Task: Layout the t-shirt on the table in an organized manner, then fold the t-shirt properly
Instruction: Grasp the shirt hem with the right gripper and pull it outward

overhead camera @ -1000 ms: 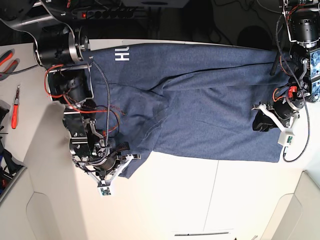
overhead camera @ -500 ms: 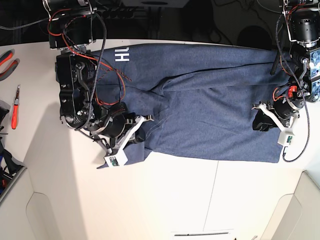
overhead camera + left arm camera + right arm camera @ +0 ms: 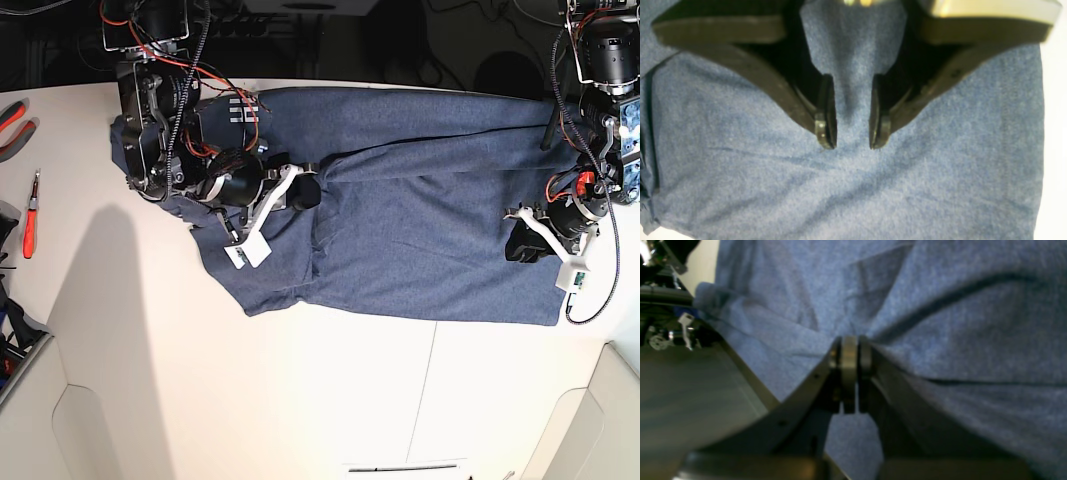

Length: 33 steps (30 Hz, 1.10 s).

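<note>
- The right claw (image 3: 849, 373) is pinched tight on a bunched ridge of the t-shirt (image 3: 400, 200); in the right wrist view its two dark fingers (image 3: 813, 380) meet at the tips, and folds of blue cloth fan outward from that point.
- In the base view this right claw (image 3: 306, 192) sits over the shirt's middle-left area, with its arm and red wiring lying across the shirt's left end.
- The left claw (image 3: 852, 133) is partly open, a narrow gap between its two black fingertips (image 3: 826, 133). Blue cloth shows through the gap. The tips are above the fabric, and no cloth is gripped.
- In the base view the left claw (image 3: 522, 246) is at the right end of the shirt, close to its edge.
- The shirt is a heathered navy-blue one, spread lengthwise across the far half of the table (image 3: 330, 400). It is wrinkled, with a long crease running from the right claw toward the right end, and part of the left side is folded over on itself.
- White block lettering (image 3: 243, 108) shows at the shirt's upper left, partly hidden by the right arm.
- The table is flat and white, with a thin dark seam line (image 3: 425, 375) in its near half.
- At the table's far left edge lie red-handled pliers (image 3: 12, 122) and a red-handled screwdriver (image 3: 31, 215), well apart from the shirt.
- No containers are in view.
</note>
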### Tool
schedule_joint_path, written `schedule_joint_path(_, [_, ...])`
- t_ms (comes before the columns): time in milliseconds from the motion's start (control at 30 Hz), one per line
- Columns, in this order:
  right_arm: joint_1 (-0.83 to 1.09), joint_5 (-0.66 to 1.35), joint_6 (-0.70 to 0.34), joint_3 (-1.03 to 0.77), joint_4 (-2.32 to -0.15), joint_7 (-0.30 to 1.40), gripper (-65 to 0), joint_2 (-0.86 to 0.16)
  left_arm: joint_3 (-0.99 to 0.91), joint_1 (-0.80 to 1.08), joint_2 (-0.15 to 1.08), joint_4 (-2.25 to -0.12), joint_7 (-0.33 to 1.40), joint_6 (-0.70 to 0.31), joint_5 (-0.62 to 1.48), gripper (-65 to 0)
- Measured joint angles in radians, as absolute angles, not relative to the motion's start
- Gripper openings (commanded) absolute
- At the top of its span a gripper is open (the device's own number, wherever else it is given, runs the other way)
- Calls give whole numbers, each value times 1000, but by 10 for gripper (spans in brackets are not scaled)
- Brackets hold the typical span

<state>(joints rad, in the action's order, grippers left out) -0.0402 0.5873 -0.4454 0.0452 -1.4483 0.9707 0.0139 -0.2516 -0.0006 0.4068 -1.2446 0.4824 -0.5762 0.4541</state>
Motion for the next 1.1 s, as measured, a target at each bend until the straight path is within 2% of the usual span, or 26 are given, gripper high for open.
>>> schedule_joint_path(33, [-45,595,-446,45,-1449,971,-631,14,-252,-1,407,-1245,482,-576,454,-448])
schedule_joint_path(100, [-53,605,-465,44,-1455,965,-450,14,-252,-1,407,-1245,482,-576,455,-448])
schedule_joint_path(133, [-59,606,-496,44,-1460,959,-402,14,-252,0,407,-1245,482,-576,455,-448])
schedule_joint_path(167, [-65,604,-509,44,-1470,944,-397,14,-252,-1,407,-1245,482,-576,455,-448])
schedule_joint_path(333, [-128,605,-513,44,-1534,905,-399,14,-252,-1,407,-1245,482,-576,454,-448])
schedule_joint_path(400, [-163,577,-513,44,-1547,891,-423,14,-252,-1,407,-1245,482,-576,455,-448])
schedule_joint_path(467, [-194,504,-508,44,-1547,869,-473,14,-252,0,407,-1245,482,-576,455,-448])
schedule_joint_path(567, [-214,382,-449,44,-1546,846,-650,14,-252,-1,407,-1245,482,-576,456,-448])
schedule_joint_path(633, [-217,313,-405,44,-1538,845,-650,14,-252,-1,407,-1245,482,-576,455,-451])
schedule_joint_path(667, [-216,278,-392,44,-1531,845,-650,14,-252,-1,407,-1245,482,-576,455,-474])
schedule_joint_path(700, [-214,248,-377,44,-1524,846,-650,14,-252,-1,407,-1245,482,-576,455,-516])
schedule_joint_path(767, [-207,223,-365,44,-1505,845,-650,14,-252,0,407,-1245,487,-576,454,-650])
schedule_joint_path(1100, [-164,150,-355,41,-1283,711,-650,-9,-252,0,407,-1245,517,-576,456,-650])
